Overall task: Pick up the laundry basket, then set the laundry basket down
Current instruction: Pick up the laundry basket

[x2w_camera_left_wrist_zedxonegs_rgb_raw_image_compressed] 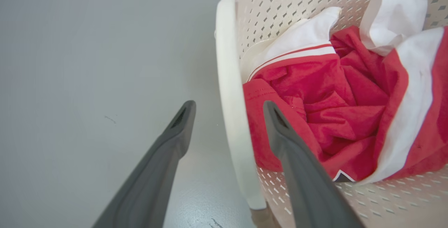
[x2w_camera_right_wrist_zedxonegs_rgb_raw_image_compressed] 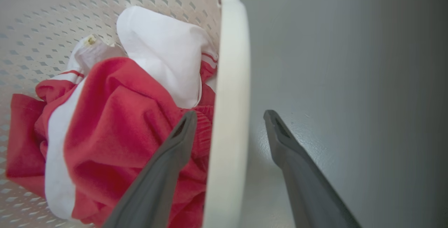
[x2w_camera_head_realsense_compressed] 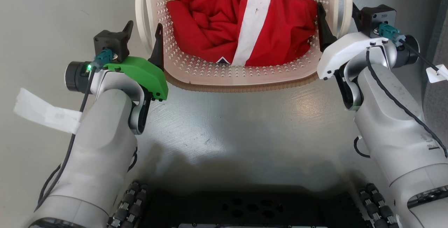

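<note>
- Black robot base (x2w_camera_head_realsense_compressed: 245,203) with ribbed wheels lies along the bottom edge of the head view, on a grey floor (x2w_camera_head_realsense_compressed: 224,126) that shines with glare.
- Pale grey left forearm (x2w_camera_head_realsense_compressed: 101,144) and right forearm (x2w_camera_head_realsense_compressed: 395,123) rise from the lower corners. The left one ends in a green wrist cover, the right one in a white cover.
- The left gripper (x2w_camera_head_realsense_compressed: 143,37) (x2w_camera_left_wrist_zedxonegs_rgb_raw_image_compressed: 228,107) is spread open. One dark finger is outside the basket over bare floor, the other is inside against red cloth, and the left handle (x2w_camera_head_realsense_compressed: 141,14) (x2w_camera_left_wrist_zedxonegs_rgb_raw_image_compressed: 229,81) runs between them with a gap on each side.
- The right gripper (x2w_camera_head_realsense_compressed: 338,20) (x2w_camera_right_wrist_zedxonegs_rgb_raw_image_compressed: 230,115) is likewise open and astride the right handle (x2w_camera_head_realsense_compressed: 346,7) (x2w_camera_right_wrist_zedxonegs_rgb_raw_image_compressed: 231,81). Its inner finger is close beside the white bar over the cloth, and its outer finger stands apart over the floor.
- The laundry basket (x2w_camera_head_realsense_compressed: 196,70) (x2w_camera_left_wrist_zedxonegs_rgb_raw_image_compressed: 273,4) (x2w_camera_right_wrist_zedxonegs_rgb_raw_image_compressed: 52,18) is straight ahead of the base, between the two arms, at the top middle of the head view. It has cream perforated walls and a brown woven-look band along its near edge.
- A crumpled red garment (x2w_camera_head_realsense_compressed: 280,21) (x2w_camera_left_wrist_zedxonegs_rgb_raw_image_compressed: 332,91) (x2w_camera_right_wrist_zedxonegs_rgb_raw_image_compressed: 119,116) with broad white stripes lies inside the basket, heaped up against the walls.
</note>
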Available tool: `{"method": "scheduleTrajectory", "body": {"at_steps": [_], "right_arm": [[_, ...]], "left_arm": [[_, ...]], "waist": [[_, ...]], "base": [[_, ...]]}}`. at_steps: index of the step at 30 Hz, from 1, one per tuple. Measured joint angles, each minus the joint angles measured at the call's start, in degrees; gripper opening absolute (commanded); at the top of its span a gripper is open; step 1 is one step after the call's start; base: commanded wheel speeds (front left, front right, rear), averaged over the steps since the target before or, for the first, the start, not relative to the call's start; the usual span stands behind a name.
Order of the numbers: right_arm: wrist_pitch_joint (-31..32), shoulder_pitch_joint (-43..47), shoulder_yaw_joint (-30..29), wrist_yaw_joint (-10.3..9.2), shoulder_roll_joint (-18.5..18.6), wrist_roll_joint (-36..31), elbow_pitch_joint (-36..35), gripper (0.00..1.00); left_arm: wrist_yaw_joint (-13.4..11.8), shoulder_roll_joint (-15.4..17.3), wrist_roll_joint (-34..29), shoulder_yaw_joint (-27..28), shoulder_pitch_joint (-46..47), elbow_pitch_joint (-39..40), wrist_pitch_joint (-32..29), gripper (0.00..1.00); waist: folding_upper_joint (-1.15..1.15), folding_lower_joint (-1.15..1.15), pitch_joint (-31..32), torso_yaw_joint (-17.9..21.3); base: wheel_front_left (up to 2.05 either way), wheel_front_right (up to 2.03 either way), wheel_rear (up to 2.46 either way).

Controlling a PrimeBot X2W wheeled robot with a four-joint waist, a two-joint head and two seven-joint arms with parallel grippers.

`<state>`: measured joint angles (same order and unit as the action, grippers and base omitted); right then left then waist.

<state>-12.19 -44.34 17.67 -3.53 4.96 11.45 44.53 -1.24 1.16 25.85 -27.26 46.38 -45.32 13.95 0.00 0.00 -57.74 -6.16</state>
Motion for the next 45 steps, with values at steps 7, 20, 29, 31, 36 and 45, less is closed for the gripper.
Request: {"method": "scheduleTrajectory", "body": {"at_steps": [7,20,29,31,36,45], "right_arm": [[-0.4,-1.3,0.8,0.08,-0.1,-0.5,1.5,0.27],[-1.0,-3.2,1.0,0.43,-0.9,-0.4,4.5,0.00],[-1.5,-3.3,1.1,0.65,-1.4,0.3,7.7,0.00],[-1.5,-3.3,1.0,0.66,-1.4,0.8,8.2,0.00],[-1.7,-3.2,1.0,1.08,-1.6,1.8,9.7,0.00],[-2.1,-1.2,1.5,2.26,-2.3,3.5,12.9,0.00]], "left_arm": [[0.2,0.0,1.7,-1.5,1.2,-1.5,0.2,0.55],[1.0,-0.5,4.9,-4.5,2.4,-3.6,0.3,0.00],[1.0,-0.7,6.3,-5.8,2.6,-6.1,0.3,0.00],[1.0,-0.8,6.3,-5.9,2.6,-6.4,0.3,0.00],[1.0,-1.2,6.3,-5.9,2.6,-8.0,0.3,0.00],[1.0,-1.8,7.3,-6.0,-0.1,-10.1,0.3,0.00]], "waist": [[0.00,0.00,-0.4,-0.1],[0.00,0.00,-0.3,-0.1],[0.00,0.00,2.3,0.0],[0.00,0.00,3.0,0.0],[0.00,0.00,5.3,0.2],[0.00,0.00,10.9,0.6]], "base": [[0.00,0.00,0.00],[0.00,0.00,0.00],[0.00,0.00,0.00],[0.00,0.00,0.00],[0.00,0.00,0.00],[0.00,0.00,0.00]]}}
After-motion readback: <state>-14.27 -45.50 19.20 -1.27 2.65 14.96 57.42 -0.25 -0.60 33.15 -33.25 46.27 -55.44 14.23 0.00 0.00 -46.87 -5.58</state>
